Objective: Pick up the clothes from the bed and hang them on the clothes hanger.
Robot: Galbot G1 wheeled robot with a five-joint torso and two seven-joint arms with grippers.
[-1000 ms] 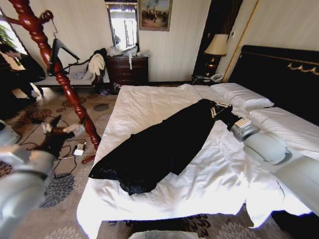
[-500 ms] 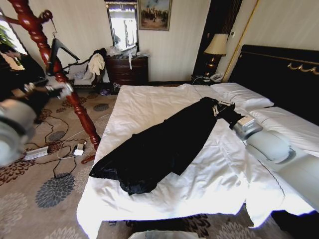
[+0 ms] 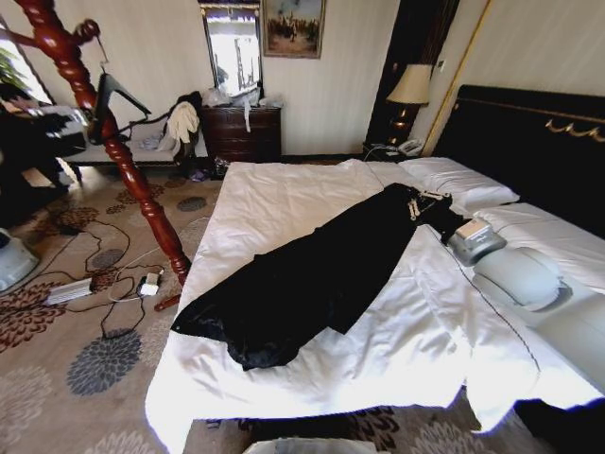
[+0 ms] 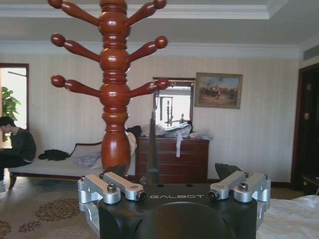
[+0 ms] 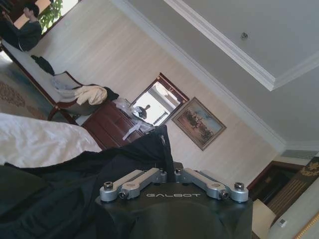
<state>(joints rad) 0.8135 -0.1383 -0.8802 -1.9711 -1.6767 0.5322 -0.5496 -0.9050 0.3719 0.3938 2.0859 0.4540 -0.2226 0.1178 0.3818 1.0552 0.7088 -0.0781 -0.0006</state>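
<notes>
Far left in the head view, the left hand (image 3: pixel 83 115) is raised beside the reddish-brown coat stand (image 3: pixel 113 142), level with the clothes hanger (image 3: pixel 113 95). The hanger hangs from a peg of the stand by its thin wire hook. In the left wrist view the left hand (image 4: pixel 152 175) faces the stand's turned column (image 4: pixel 114 99), and the hanger (image 4: pixel 152 144) shows edge-on as a thin dark upright strip between the fingers (image 4: pixel 117 186). The fingers are spread, and whether they touch the hanger cannot be told.

A patterned carpet (image 3: pixel 104 359) with loose cables lies to the left of the stand. The clothes (image 3: pixel 312 274) lie stretched diagonally over the white sheet. The lower end is bunched near the bed's left front corner, and the upper end reaches toward the pillows (image 3: pixel 463 184) and the black headboard (image 3: pixel 529 142).

At the right, the right hand (image 3: pixel 427 203) rests at the upper end of the clothes, close to the pillows. In the right wrist view the right hand (image 5: pixel 167 154) is pressed together on a fold of the black fabric (image 5: pixel 60 189). A ridge of cloth is drawn up between its fingertips, and the rest of the garment trails down onto the sheet (image 5: pixel 40 142).
</notes>
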